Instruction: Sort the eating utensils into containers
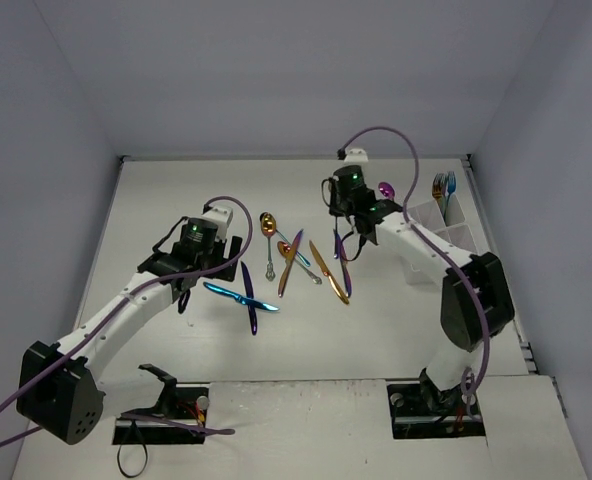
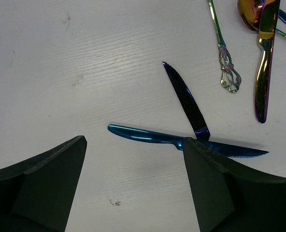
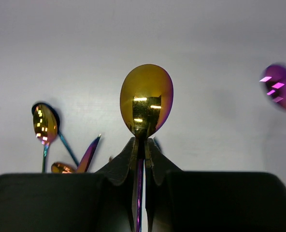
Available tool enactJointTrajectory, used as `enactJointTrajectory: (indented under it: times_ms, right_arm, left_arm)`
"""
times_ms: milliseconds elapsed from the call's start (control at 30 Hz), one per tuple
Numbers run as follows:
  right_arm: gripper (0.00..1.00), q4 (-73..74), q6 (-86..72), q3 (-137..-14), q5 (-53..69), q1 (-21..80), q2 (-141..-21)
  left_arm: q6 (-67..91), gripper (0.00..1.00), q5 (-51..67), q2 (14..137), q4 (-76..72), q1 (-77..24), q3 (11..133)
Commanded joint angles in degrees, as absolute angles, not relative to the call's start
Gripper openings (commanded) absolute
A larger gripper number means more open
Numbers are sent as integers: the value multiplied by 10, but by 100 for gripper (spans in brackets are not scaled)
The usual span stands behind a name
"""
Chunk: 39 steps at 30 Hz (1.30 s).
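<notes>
The right gripper (image 3: 140,145) is clamped tight on a gold spoon (image 3: 146,99), pinching its neck just below the bowl. The bowl stands up past the fingertips, and the purple-tinted handle runs back between them. To its left another gold spoon (image 3: 45,123) lies on the white table (image 1: 226,180), near a pointed knife tip (image 3: 91,150). To its right a purple spoon (image 3: 279,87) shows, blurred. Farther right, the white caddy (image 1: 454,228) holds two forks (image 1: 443,186) upright. The left gripper (image 2: 133,188) hangs spread wide, holding nothing, well above the table near a teal knife (image 2: 145,135) crossed by a dark blue serrated knife (image 2: 184,96). Ahead to its right lie an ornate handle (image 2: 228,75) and a gold-to-purple knife (image 2: 264,67).
</notes>
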<state>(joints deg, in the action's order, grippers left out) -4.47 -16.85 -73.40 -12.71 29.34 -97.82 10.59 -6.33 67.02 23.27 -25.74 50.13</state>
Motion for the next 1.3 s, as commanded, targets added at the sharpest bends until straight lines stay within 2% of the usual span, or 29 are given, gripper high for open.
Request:
enactJointTrajectory:
  times_ms: [0, 167, 500, 1267]
  right_arm:
    - [0, -133, -51, -738, -136, 228, -907]
    - [0, -266, 50, -673, -138, 181, -862]
    - [0, -389, 134, -644, -114, 112, -901]
    - [0, -452, 137, -582, -110, 76, -984]
  left_arm:
    - [98, 78, -65, 660, 212, -252, 519]
    - [97, 78, -68, 658, 211, -252, 517]
    - [95, 78, -69, 662, 205, -252, 512]
    - [92, 78, -78, 680, 207, -253, 510]
